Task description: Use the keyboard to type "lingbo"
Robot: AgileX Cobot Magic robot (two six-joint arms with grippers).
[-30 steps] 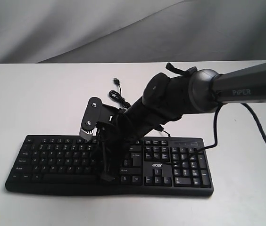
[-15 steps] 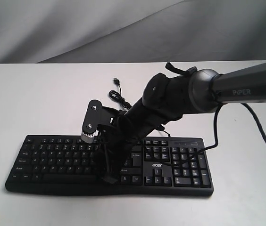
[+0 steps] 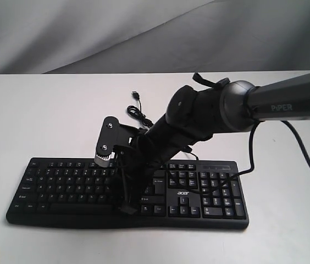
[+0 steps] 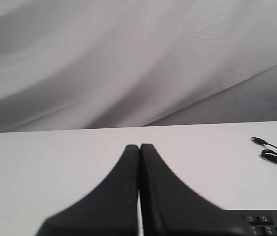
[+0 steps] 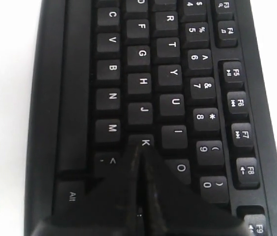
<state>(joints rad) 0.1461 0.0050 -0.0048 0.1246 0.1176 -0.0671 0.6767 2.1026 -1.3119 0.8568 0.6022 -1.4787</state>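
The black keyboard (image 3: 61, 184) lies along the table's front edge, with the acer logo to the right of its middle. My right gripper (image 3: 126, 209) reaches across from the right and points down at the keys, shut with nothing held. In the right wrist view its tips (image 5: 139, 148) sit at the edge of the K key (image 5: 143, 141), beside O (image 5: 180, 167); the keys under the fingers are hidden, and contact cannot be judged. My left gripper (image 4: 139, 146) is shut and empty over bare table, with a keyboard corner (image 4: 271, 221) beside it. The exterior view does not show it.
The thin USB cable (image 3: 137, 111) coils on the white table (image 3: 45, 115) behind the keyboard, its plug (image 4: 257, 140) lying loose. The right arm (image 3: 237, 104) spans the keyboard's middle and right part. Grey cloth hangs behind the table.
The right gripper has shifted a little right over the keys.
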